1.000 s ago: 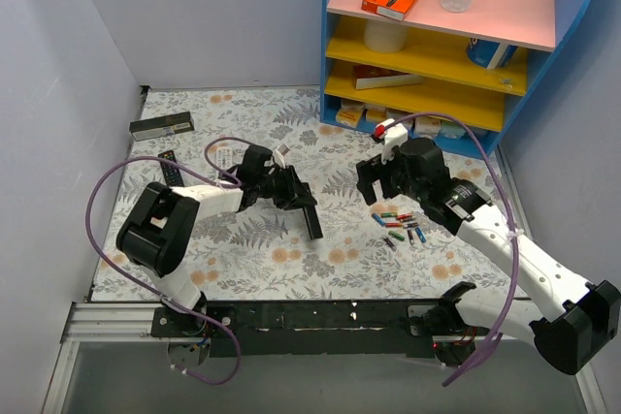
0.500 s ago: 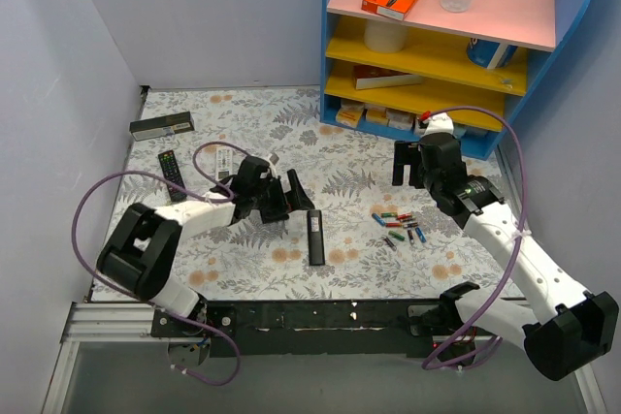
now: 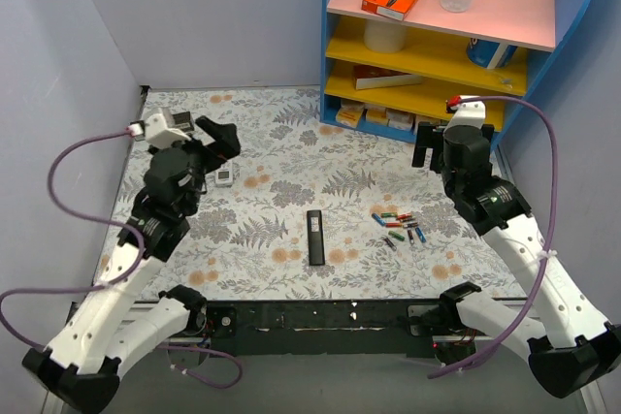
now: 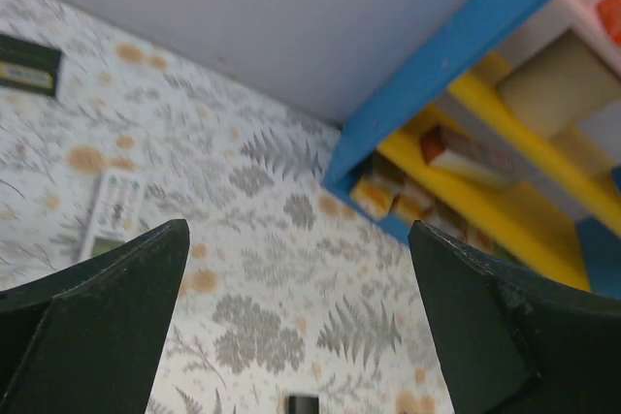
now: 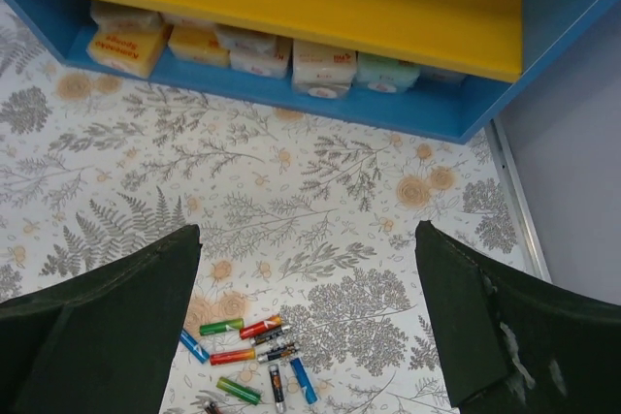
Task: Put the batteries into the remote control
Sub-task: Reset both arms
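Top external: long slim all-black bar-shaped remote control (image 3: 314, 237) lies flat on the floral-patterned bench (image 3: 281, 133), lower centre of frame, long axis running top to bottom. Small cylindrical batteries (image 3: 400, 227) in red, green, blue and black wrappers sit in a loose cluster to its right, near but not touching. Nothing looks loaded yet. Left tool (image 3: 215, 141) is raised at upper left, well apart from both. Right tool (image 3: 425, 145) is raised right of centre, near the blue-framed shelf unit (image 3: 340, 46). The cluster lies down-left of the right tool, so the right arm is judged nearer the batteries.

Left wrist: dark fingers (image 4: 97, 317) in the bottom corners, wide apart, released, nothing held. Only a sliver of the remote control (image 4: 303, 402) shows at bottom edge centre. White remote (image 4: 112, 210) at left.

Right wrist: fingers (image 5: 97, 327) spread wide, released, empty. Batteries (image 5: 247, 361) at bottom centre, in line with the gap between the fingers. Most lie left-right in frame, a few up-down. They are packed close, so picking one risks nudging its neighbours.
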Robot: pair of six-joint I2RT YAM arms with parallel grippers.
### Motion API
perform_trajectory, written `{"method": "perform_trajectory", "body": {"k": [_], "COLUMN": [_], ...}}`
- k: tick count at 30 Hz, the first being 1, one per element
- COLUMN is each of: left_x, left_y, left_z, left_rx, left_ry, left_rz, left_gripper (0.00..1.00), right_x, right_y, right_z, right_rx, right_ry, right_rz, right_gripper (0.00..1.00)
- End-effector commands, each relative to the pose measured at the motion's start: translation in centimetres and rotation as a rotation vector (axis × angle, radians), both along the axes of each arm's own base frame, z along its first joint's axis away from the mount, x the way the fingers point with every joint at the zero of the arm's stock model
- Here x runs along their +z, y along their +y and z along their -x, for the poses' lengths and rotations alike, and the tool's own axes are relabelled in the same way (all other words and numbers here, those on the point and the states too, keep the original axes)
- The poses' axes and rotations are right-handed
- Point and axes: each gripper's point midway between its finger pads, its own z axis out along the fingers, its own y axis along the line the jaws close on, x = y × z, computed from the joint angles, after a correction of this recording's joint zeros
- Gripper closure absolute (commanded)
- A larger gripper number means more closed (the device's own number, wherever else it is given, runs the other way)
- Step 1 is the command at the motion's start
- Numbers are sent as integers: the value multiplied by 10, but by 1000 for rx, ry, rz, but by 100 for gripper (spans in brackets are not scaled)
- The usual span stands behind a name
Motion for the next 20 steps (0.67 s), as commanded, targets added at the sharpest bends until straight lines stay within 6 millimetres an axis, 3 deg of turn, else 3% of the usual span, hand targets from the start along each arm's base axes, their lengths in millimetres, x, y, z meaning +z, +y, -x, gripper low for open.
{"method": "perform_trajectory", "body": {"k": [1, 3, 9, 20], "left_x": [57, 79, 110, 118], "left_y": [69, 81, 101, 104], "left_z": [24, 36, 55, 68], "left_rx": [274, 308, 363, 336], "left_ry": [-153, -212, -289, -343], "left_rz": [-85, -84, -101, -116], "left_gripper": [2, 2, 2, 2], "right_x": [62, 70, 85, 94], "right_y": [-13, -15, -19, -24], "right_z": [-2, -1, 5, 7], "right_rx": [-44, -51, -57, -85], "right_ry": [-180, -207, -264, -304], "right_rz": [-16, -22, -41, -57], "right_gripper": [2, 2, 2, 2]}}
